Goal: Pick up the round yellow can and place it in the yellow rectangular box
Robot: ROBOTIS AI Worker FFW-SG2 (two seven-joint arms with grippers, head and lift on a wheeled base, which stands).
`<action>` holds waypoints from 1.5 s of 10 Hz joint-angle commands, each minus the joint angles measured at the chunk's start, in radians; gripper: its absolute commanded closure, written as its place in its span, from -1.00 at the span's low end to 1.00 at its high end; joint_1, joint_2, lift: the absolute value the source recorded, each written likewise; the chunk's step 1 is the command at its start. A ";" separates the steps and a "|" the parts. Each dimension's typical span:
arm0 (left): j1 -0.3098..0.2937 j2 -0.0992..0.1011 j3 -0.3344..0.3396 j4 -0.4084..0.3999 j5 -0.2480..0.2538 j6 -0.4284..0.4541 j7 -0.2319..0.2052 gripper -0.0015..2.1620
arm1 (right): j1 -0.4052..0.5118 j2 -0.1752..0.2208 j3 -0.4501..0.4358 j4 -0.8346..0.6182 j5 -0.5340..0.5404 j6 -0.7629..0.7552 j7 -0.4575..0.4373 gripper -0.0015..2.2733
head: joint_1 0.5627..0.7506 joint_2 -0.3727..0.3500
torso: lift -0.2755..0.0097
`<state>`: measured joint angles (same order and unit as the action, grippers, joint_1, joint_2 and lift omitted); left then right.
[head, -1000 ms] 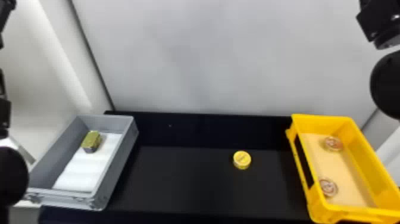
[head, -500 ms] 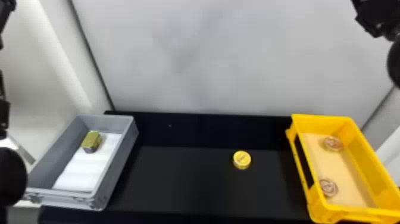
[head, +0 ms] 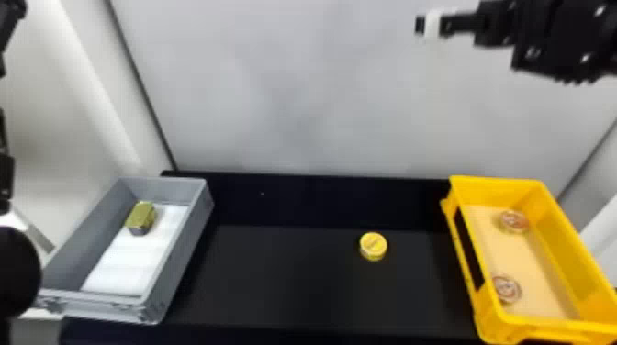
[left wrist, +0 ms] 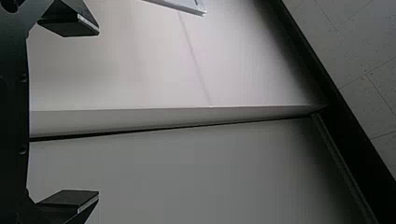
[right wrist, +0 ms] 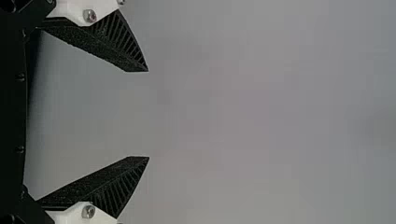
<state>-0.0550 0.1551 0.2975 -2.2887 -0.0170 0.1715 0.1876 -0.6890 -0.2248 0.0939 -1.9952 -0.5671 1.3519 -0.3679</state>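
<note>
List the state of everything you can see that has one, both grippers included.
Round yellow can: on the black table, ungripped
Yellow rectangular box: open-topped, holding two round cans
Gray box: open-topped, white liner inside
Gold tin: inside the gray box
Right gripper: fingers open, empty
Left gripper: fingers open, empty

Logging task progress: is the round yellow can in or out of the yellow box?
Out: the can sits on the black table.
</note>
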 commanded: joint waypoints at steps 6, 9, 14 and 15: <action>-0.006 -0.006 -0.007 0.006 0.000 0.010 -0.006 -0.95 | 0.221 -0.018 0.043 0.348 0.061 -0.133 0.207 -0.90 | 0.39 0.18 | 0.91; -0.017 -0.011 -0.014 0.014 -0.001 0.013 -0.019 -0.95 | 0.243 -0.018 0.066 0.524 0.061 -0.152 0.319 -0.90 | 0.39 0.18 | 0.91; -0.022 -0.017 -0.021 0.023 -0.006 0.005 -0.026 -0.95 | 0.230 0.004 0.185 0.688 0.185 -0.187 0.494 -0.90 | 0.39 0.18 | 0.91; -0.020 -0.017 -0.021 0.025 -0.006 0.004 -0.028 -0.95 | 0.217 0.015 0.222 0.728 0.268 -0.207 0.580 -0.90 | 0.39 0.18 | 0.91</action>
<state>-0.0772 0.1385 0.2761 -2.2659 -0.0231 0.1769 0.1605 -0.4567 -0.2225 0.2710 -1.3187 -0.3944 1.1631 0.1427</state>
